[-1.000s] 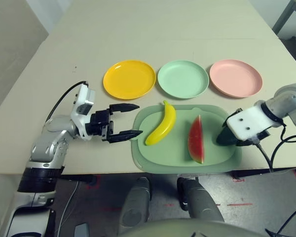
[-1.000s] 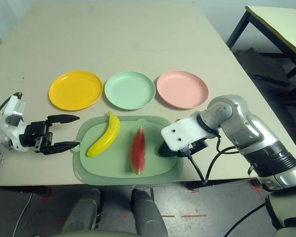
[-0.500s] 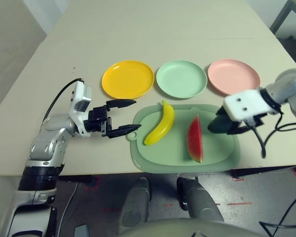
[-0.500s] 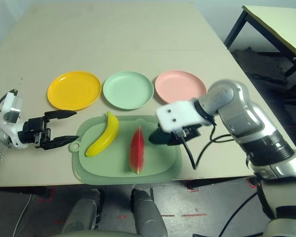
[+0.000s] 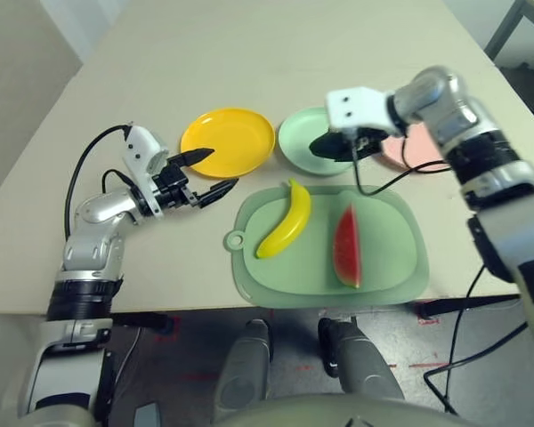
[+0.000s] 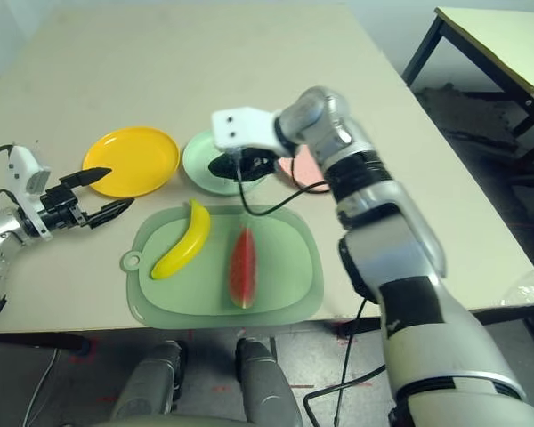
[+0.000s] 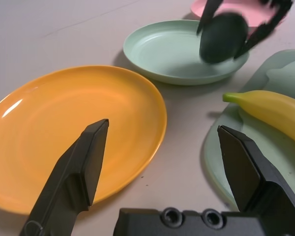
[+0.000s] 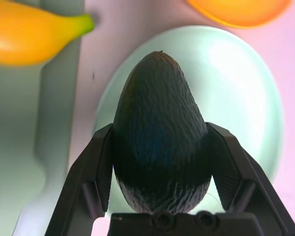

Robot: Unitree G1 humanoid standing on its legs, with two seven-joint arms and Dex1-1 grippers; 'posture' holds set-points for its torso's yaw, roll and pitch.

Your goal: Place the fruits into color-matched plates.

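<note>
My right gripper is shut on the dark green avocado and holds it low over the mint green plate. The yellow plate lies left of that plate. The pink plate lies to its right, partly hidden behind my right arm. The yellow banana and the watermelon wedge lie side by side on the green cutting board. My left gripper stands open and holds nothing, at the near edge of the yellow plate, left of the banana's tip.
The cutting board sits at the table's near edge, its small tab pointing left. A black cable hangs from my right wrist over the board's far side. Bare tabletop stretches beyond the plates.
My right gripper has carried the avocado from the board's right end up and left to over the green plate. My left gripper has moved away from the board toward the yellow plate.
</note>
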